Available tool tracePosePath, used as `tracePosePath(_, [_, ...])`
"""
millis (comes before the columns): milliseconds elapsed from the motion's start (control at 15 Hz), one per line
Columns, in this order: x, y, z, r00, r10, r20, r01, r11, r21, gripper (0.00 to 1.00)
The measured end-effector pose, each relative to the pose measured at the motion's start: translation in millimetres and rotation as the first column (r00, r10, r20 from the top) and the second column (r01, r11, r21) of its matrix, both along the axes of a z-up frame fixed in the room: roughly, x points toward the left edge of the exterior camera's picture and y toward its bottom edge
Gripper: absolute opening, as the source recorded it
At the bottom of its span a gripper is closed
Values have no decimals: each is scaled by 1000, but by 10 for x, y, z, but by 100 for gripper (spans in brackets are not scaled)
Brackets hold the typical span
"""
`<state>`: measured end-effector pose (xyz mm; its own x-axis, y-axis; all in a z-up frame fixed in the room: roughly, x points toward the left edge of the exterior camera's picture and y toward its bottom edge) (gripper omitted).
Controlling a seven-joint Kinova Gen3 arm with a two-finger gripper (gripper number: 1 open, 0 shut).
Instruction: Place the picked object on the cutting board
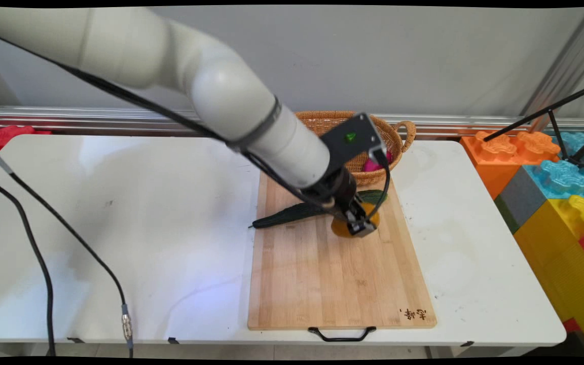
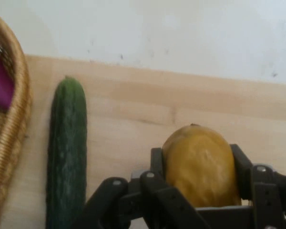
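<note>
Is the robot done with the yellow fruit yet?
Not yet. Done: the gripper has its jaws on both sides of the mango. In hand: the mango, which looks to be above the board beside the cucumber. Left: both are outside the basket, which holds something pink.

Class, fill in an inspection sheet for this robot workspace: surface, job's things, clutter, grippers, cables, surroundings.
Surface: white table bearing a wooden cutting board.
Job's things: yellow-orange fruit held above the board, cucumber on it.
Clutter: wicker basket beyond the board, something pink inside.
Grippers: tool has a finger on each side of the fruit.
Cables: black cables hang over the table's left.
Surroundings: big coloured blocks, tripod legs, grey wall.
</note>
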<state>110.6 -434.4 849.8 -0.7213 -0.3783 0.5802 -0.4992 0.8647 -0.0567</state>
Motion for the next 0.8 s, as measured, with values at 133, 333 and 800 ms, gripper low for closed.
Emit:
tracePosePath(133, [-33, -17, -210, 1000, 12, 8, -12, 1000, -3, 0])
tracePosePath(333, [-71, -59, -458, 999, 31, 15, -31, 999, -12, 0])
tracePosePath(800, [-197, -125, -622, 999, 39, -3, -39, 999, -12, 100])
